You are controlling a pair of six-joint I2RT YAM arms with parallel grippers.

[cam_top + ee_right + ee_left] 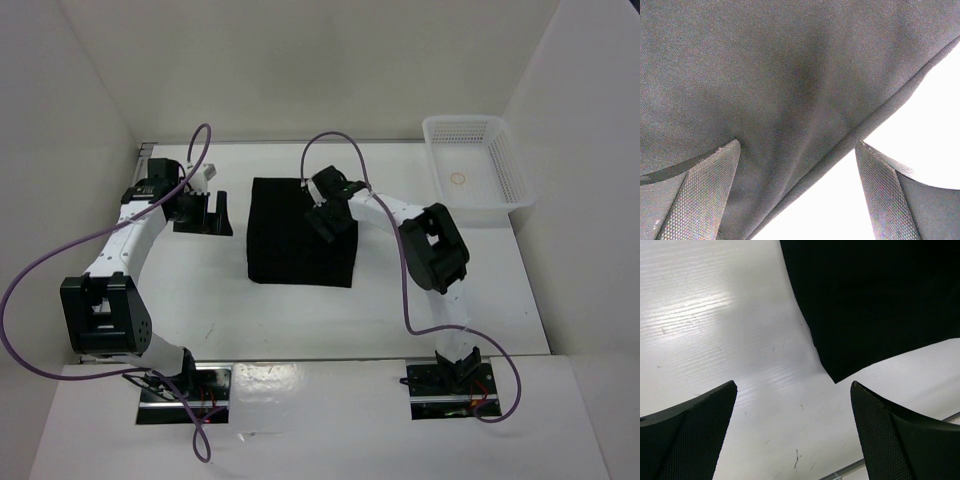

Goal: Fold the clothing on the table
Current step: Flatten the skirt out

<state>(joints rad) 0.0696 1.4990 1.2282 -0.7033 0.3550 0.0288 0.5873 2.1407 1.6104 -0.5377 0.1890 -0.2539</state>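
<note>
On the left side of the table [400, 310], the left gripper [205, 215] stood with its jaws spread over bare tabletop just beside the clothing [290, 240], a black block lying flat mid-table, so I judged that closing there would have caught nothing. Over the cloth's right part the right gripper [325, 218] hung just as wide, the garment's edge running between its fingers, and a bite there might have taken several layers at once and dragged the whole stack askew. Off in the far right corner, the white mesh basket [460, 119] held only a small orange ring [459, 179].
</note>
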